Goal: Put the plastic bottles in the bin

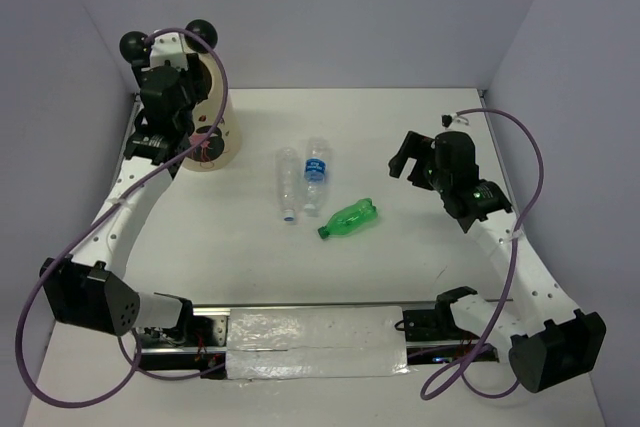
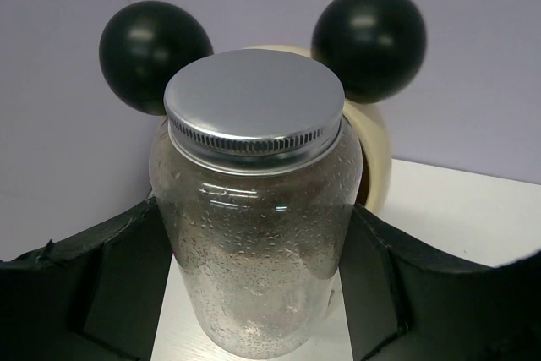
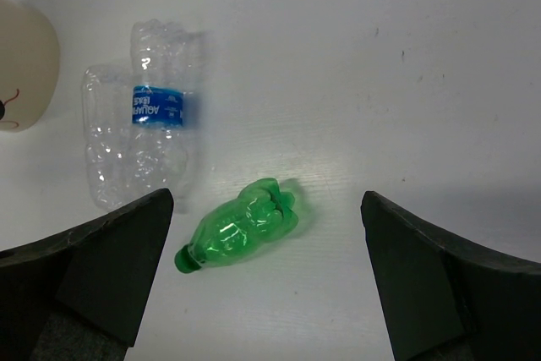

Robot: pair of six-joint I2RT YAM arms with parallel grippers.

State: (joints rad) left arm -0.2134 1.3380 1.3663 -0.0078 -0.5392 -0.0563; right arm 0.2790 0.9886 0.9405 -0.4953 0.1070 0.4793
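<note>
The left gripper (image 2: 258, 276) holds the short wide bottle (image 2: 254, 234), its black fingers (image 2: 114, 289) pressed against both sides of the rounded clear plastic. Fine droplets mist the bottle's wall, and it is topped by a flat silvery cap (image 2: 254, 103) with a ribbed edge. Just behind it rises the smooth cream rim of the bin (image 2: 378, 145) with two glossy black ball ears (image 2: 155, 55). From above, this gripper hangs at the bin's mouth at the far left of the white worktop (image 1: 400, 267). The right gripper (image 1: 406, 161) is spread wide and grips nothing. The green bottle (image 3: 237, 230), translucent and dented, lies on its side below and between its fingers, apart from both. Further left, the blue-label bottle (image 3: 161, 116) and the slim clear bottle (image 3: 106, 141), both ridged and crinkled, lie side by side and touching.
</note>
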